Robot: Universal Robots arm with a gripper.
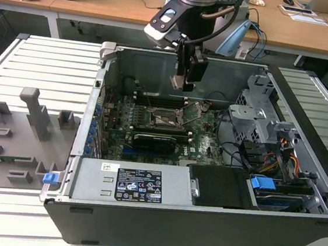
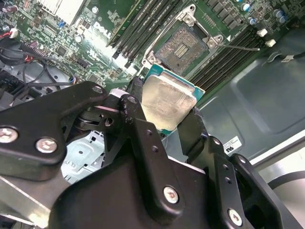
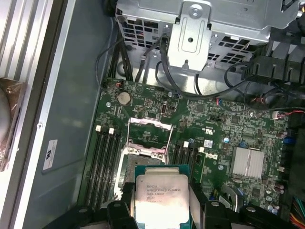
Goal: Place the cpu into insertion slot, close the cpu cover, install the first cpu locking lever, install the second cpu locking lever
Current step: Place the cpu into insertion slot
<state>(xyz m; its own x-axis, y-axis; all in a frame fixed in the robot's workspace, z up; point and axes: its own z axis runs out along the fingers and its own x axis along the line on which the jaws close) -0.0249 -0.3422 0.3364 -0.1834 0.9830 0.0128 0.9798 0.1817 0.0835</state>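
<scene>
Gripper [image 2: 164, 109] closed on cpu [image 2: 169, 98] by two opposite edges, held clear above motherboard [image 2: 95, 47], bare insertion slot [image 2: 183, 47] below and apart, case wall [image 2: 257, 105] near.

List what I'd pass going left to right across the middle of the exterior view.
Grey fixture board → insertion slot → metal drive cage → orange and yellow cables.
</scene>
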